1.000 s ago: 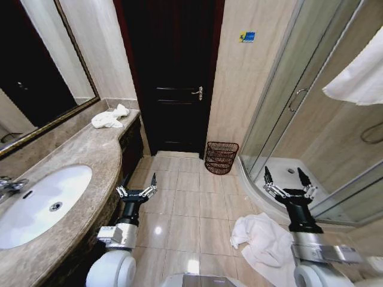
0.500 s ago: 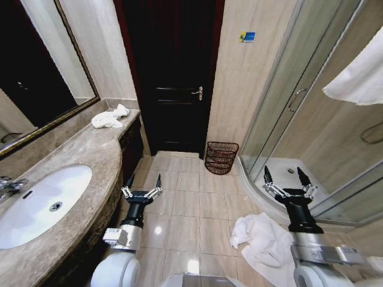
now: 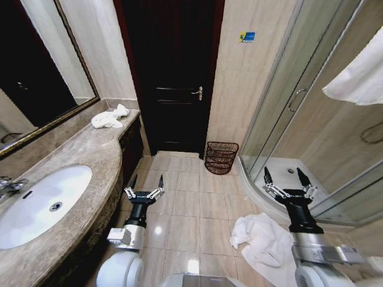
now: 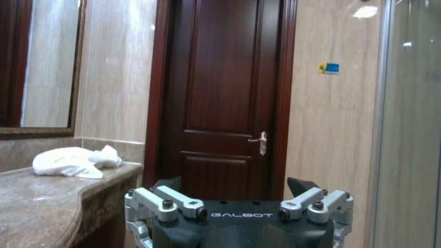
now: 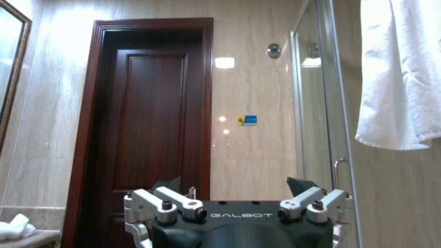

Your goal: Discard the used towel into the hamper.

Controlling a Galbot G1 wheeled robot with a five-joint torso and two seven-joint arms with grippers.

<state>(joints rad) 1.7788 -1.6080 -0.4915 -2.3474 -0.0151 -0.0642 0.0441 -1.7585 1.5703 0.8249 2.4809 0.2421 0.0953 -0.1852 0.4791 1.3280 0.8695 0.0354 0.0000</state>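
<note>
Left arm shifts, nothing else moves.
Left gripper (image 3: 144,185), fingers spread wide, now sits farther from the counter edge (image 3: 117,179) and lower over the floor tiles than a second ago.

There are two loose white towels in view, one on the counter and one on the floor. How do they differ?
The counter towel is a small tight bundle at the far end of the vanity, near the door; the floor towel is larger, spread on the tiles beside the right gripper. The floor towel lies nearer the hamper. Both are white, crumpled and ungrasped.
</note>
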